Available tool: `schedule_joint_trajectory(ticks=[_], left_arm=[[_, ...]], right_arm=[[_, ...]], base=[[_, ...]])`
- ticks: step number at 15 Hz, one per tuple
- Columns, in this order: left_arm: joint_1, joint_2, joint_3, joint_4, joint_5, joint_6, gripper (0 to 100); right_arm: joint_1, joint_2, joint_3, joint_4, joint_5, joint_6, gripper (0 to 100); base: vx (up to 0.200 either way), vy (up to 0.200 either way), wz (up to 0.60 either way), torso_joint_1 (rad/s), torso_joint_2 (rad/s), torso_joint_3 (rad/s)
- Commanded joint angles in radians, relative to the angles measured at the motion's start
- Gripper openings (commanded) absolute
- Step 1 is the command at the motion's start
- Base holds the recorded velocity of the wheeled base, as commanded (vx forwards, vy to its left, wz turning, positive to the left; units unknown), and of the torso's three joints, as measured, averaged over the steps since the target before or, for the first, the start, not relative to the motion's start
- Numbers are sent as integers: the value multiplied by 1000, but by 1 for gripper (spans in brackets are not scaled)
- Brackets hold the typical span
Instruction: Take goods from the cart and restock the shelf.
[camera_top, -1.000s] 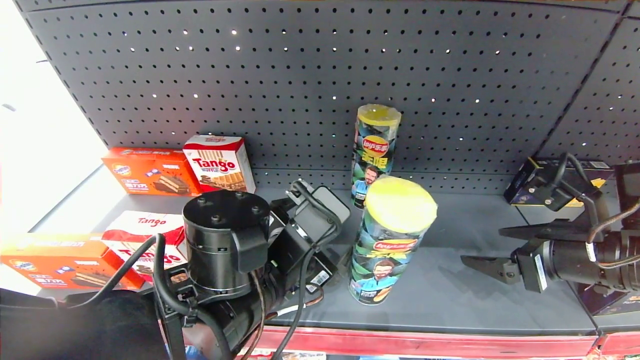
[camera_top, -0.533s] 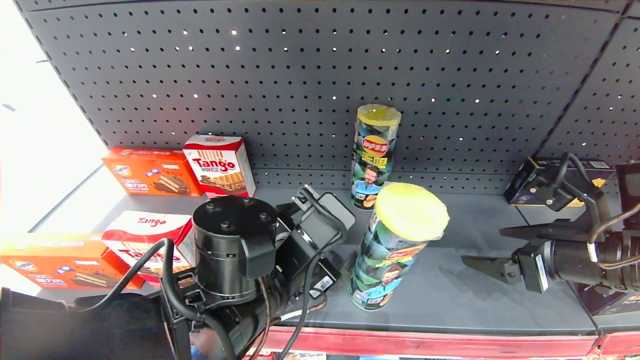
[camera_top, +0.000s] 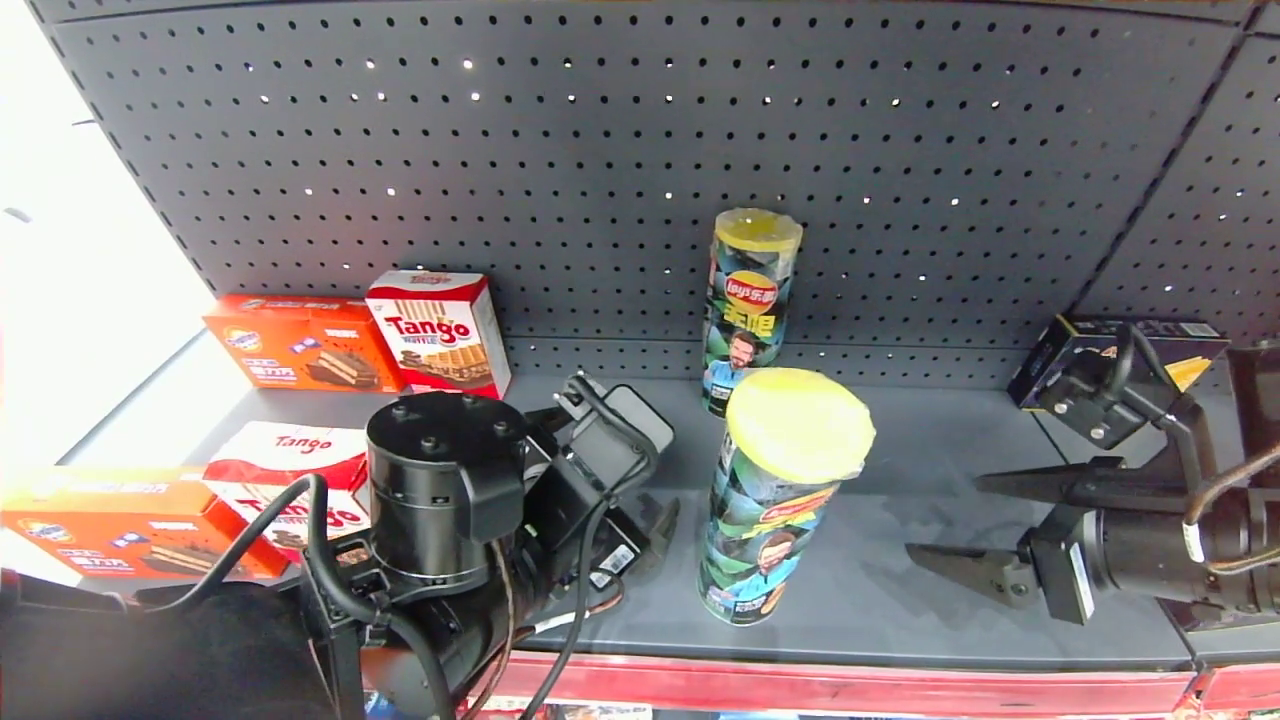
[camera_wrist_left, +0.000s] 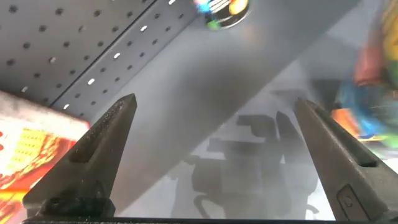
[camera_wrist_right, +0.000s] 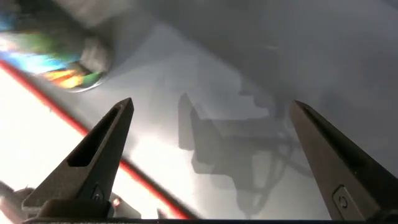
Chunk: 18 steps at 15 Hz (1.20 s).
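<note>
The left pincer (camera_top: 655, 530) has drawn back leftward, jaws wide and empty, and the near chip can (camera_top: 775, 500), tilted a moment ago, now stands free and nearly upright by the front edge of the shelf (camera_top: 930, 600). That placement looks done. The right pincer (camera_top: 950, 518) hangs spread and empty to the can's right.

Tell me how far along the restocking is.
Done: front chip can stands on the shelf, ahead of the back chip can at the pegboard. In hand: nothing; left tool and right tool hang open either side of that can. Left: likely more goods to fetch.
</note>
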Motion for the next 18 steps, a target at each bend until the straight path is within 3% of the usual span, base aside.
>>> schedule_joint_trajectory(ticks=[1,7,15,18], left_arm=[[4,-52,51,0,4,0,100],[21,-115,100,1,5,-9,100],[17,-113,84,0,1,-14,100],[-31,-145,74,11,-1,-12,100]], right_arm=[[66,-48,49,1,18,-1,100],[224,-80,35,1,45,58,100],[273,13,-49,1,6,58,100],[257,12,-32,-1,2,59,100]], base=[[0,0,0,0,0,0],[0,0,0,0,0,0],[0,0,0,0,0,0],[0,0,0,0,0,0]])
